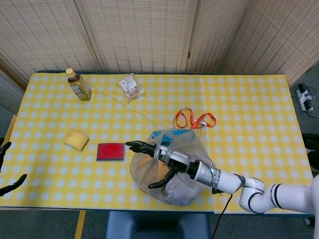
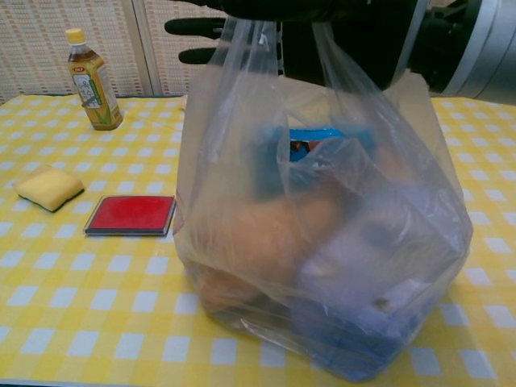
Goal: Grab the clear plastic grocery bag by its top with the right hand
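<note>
The clear plastic grocery bag (image 2: 322, 242) stands at about 6 o'clock on the checked table (image 1: 249, 109), near the front edge, packed with a blue cookie box and other goods too blurred to name. The right hand (image 1: 162, 159) is over the bag's mouth; in the chest view the handle loops run up around it, so the top reads as hooked. The fingers (image 1: 137, 146) are spread toward 9 o'clock, not wrapped. The left hand (image 1: 7, 174) shows only partly at the 8 o'clock edge; its fingers look apart and hold nothing.

Handling, judged: the film is thin, soft and slippery, and the load is moderately heavy. Take both handles gathered together; the sidewall would stretch or slide. An orange lanyard (image 1: 194, 119) lies just beyond, at 12 o'clock from the bag.
</note>
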Tool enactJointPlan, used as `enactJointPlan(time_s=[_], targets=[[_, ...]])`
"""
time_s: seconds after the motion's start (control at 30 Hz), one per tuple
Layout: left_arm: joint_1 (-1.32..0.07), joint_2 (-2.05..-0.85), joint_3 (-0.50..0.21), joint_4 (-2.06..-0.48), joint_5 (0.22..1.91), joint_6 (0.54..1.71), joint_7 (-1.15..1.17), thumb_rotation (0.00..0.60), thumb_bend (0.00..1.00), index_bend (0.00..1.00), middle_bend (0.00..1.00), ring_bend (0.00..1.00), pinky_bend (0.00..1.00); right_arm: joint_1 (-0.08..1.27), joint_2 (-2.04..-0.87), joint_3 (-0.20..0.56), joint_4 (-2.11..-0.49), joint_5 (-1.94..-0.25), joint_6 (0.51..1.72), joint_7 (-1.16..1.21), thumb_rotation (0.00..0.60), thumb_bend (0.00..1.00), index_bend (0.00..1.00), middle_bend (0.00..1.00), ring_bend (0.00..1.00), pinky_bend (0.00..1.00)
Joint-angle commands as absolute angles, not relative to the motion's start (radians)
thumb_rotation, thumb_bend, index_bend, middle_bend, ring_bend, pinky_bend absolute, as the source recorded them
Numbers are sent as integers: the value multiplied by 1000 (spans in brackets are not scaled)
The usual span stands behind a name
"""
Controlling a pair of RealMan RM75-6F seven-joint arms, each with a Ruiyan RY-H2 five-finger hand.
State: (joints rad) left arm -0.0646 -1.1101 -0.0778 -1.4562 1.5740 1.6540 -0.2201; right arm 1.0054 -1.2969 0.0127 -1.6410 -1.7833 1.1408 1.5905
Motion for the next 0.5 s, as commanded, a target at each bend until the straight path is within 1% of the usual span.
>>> enactJointPlan(time_s=[0.03, 0.13, 0.23, 0.43, 0.5], targets=[[-66, -1110, -78, -1456, 1573, 1652, -219, 600, 232, 0, 0, 0, 5, 1028, -1343, 26, -1596, -1788, 1151, 1640, 600, 205, 0, 0, 23, 0], [-67, -1110, -78, -1456, 1570, 1646, -218, 600, 232, 0, 0, 0, 5, 1053, -1374, 33, -1559, -1790, 1144, 1683, 600, 205, 0, 3, 39, 0], [-67, -1108, -80, -1457, 1562, 1641, -221, 600, 232, 0, 0, 0, 5, 1072, -1398, 45, -1530, -1790, 1153, 1717, 600, 205, 5, 40, 67, 0], [-65, -1104, -83, -1455, 1555, 1641, -232, 600, 232, 0, 0, 0, 5, 1073, -1431, 69, -1508, -1764, 1186, 1696, 600, 205, 115, 141, 118, 7], [-65, -1103, -83, -1454, 1555, 1640, -234, 600, 232, 0, 0, 0, 5, 1066, -1439, 76, -1512, -1742, 1188, 1673, 600, 204, 174, 197, 155, 60]])
